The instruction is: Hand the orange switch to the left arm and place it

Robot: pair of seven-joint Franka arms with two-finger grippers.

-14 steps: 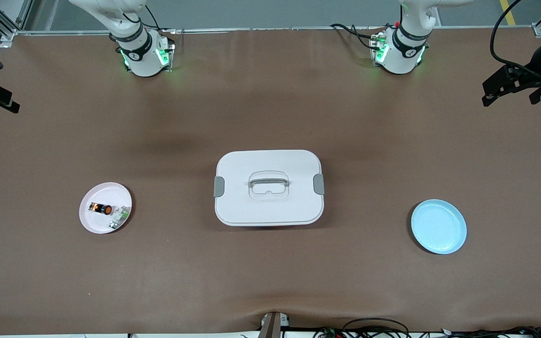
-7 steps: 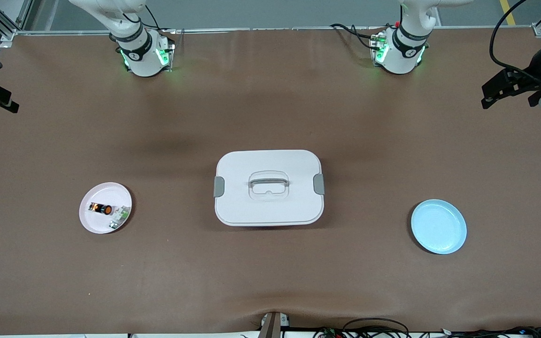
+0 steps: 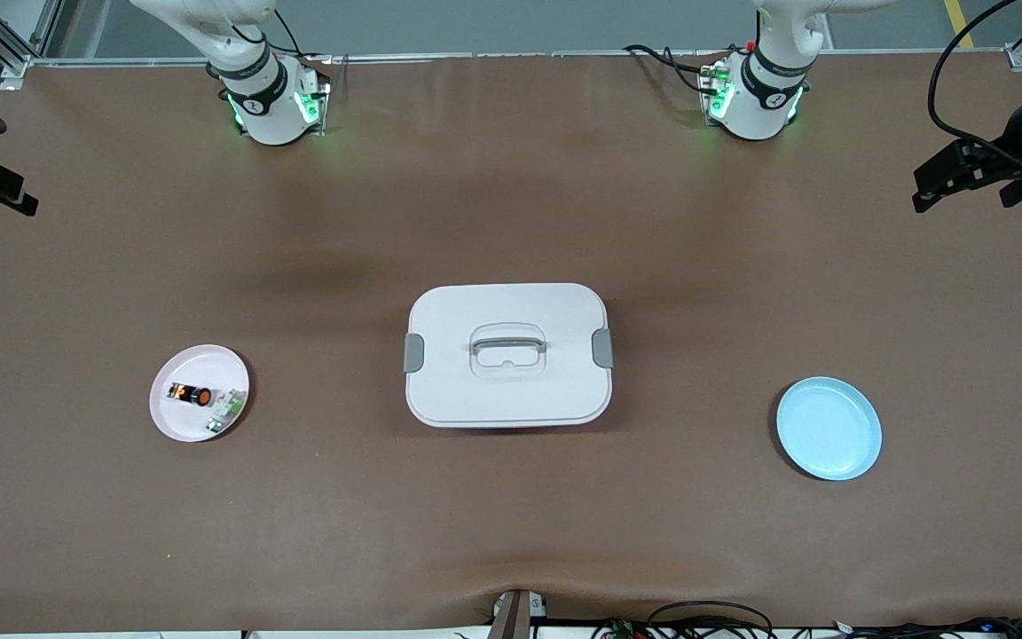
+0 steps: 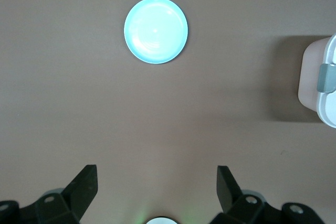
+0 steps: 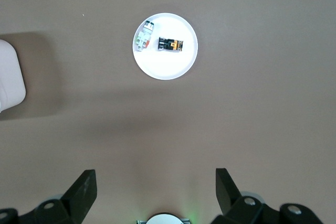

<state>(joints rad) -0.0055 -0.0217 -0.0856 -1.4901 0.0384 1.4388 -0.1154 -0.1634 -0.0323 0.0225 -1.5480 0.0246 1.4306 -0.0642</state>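
Both arms hang high over the table's ends, wrists pointing straight down. Left gripper point(image 4: 156, 192) hovers with jaws spread wide and empty, over bare table near the blue plate point(image 3: 829, 429). Right gripper point(image 5: 155, 191), likewise wide and empty, hovers near the pink plate point(image 3: 176, 417), where the switch point(image 3: 191, 394) lies beside a white-green part point(image 3: 224, 411). Between the plates sits the box point(image 3: 507, 354).

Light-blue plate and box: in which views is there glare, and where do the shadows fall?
Left wrist view: glare whitens the middle of the light-blue plate, and a dark shadow lies on the table beside the box. Right wrist view: the pink plate is washed out to white; a shadow lies beside the box's corner. Front view: soft dark patches lie on the table farther from the camera than the box.
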